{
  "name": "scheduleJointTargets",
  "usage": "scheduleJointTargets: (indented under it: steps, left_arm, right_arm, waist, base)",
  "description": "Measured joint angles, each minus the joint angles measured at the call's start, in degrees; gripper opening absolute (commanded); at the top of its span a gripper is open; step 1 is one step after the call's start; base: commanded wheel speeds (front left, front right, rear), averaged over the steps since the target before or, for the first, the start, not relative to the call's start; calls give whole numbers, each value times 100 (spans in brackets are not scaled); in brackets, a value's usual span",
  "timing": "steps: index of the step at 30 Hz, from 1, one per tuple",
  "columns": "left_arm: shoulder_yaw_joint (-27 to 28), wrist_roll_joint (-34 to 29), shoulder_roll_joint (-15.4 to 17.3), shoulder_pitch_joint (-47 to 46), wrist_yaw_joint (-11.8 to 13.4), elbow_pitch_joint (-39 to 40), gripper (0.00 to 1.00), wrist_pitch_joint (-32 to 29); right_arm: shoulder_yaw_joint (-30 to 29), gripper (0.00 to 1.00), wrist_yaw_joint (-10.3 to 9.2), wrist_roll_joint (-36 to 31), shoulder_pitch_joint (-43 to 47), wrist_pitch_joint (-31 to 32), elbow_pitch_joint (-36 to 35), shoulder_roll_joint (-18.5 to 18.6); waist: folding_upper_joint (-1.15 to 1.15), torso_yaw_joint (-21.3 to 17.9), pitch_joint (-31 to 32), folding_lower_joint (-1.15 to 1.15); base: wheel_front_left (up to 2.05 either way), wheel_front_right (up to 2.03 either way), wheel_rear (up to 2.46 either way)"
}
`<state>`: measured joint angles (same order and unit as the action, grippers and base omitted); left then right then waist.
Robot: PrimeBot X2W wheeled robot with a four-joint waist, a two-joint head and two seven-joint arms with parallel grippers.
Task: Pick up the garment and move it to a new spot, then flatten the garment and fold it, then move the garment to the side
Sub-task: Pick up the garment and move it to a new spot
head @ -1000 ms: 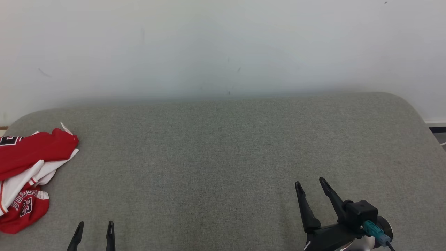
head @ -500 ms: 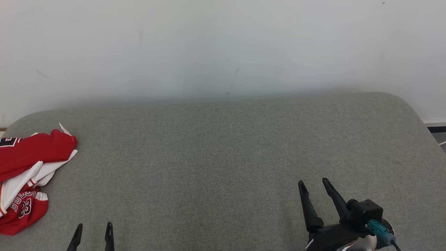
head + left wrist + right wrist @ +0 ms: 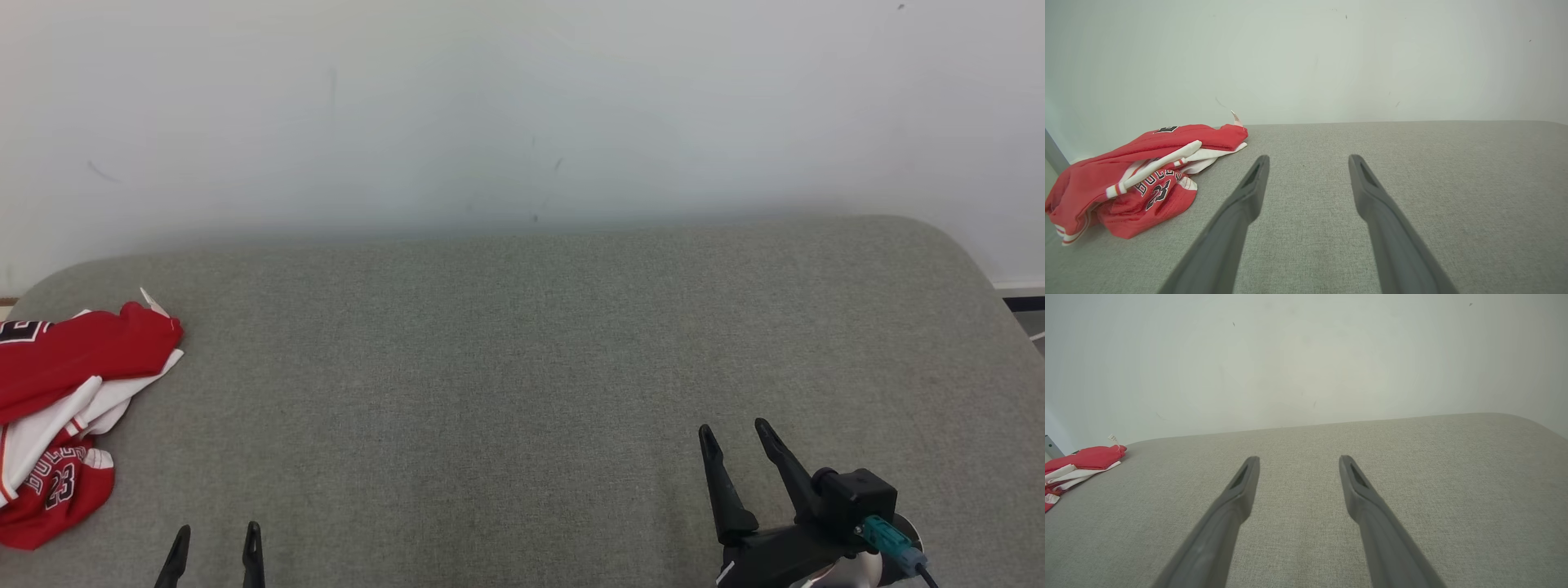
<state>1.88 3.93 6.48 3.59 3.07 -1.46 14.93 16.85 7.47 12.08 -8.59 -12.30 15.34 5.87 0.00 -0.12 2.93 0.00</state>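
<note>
Left gripper and right gripper hover empty, fingers spread wide, over the near side of the grey padded surface. The crumpled red-and-white garment lies at that surface's left edge, well apart from both.

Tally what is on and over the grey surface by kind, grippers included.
garment, red and white, crumpled: 1
grippers: 2 (left gripper, right gripper, both open and holding nothing)
grey padded surface: 1
Total: 4
</note>
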Motion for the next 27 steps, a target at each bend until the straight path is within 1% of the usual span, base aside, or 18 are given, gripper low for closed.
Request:
scheduleJointTargets:
  steps: [9,13,19,24,27]
  left_arm:
    - [-2,2,0,-3,-3,-8,100,1]
    - [23,23,10,-5,-37,-18,100,0]
    - [15,24,21,-5,-36,-33,100,1]
    - [24,41,32,-1,-35,-33,100,1]
    - [58,43,37,3,7,-31,100,1]
  right_arm:
    - [-25,100,0,-10,33,-13,-11,-19]
    - [-21,100,0,0,71,-26,-32,-49]
    - [-27,100,0,25,104,-36,-21,-62]
    - [0,100,0,43,121,-58,2,-64]
    - [8,100,0,43,125,-65,11,-75]
  waist:
    - [0,88,-15,0]
    - [0,203,-24,0]
    - [0,457,-33,0]
    - [0,736,-34,0]
    - [0,919,-31,0]
  base:
    - [0,0,0]
    - [0,0,0]
    - [0,0,0]
    - [0,0,0]
    - [0,0,0]
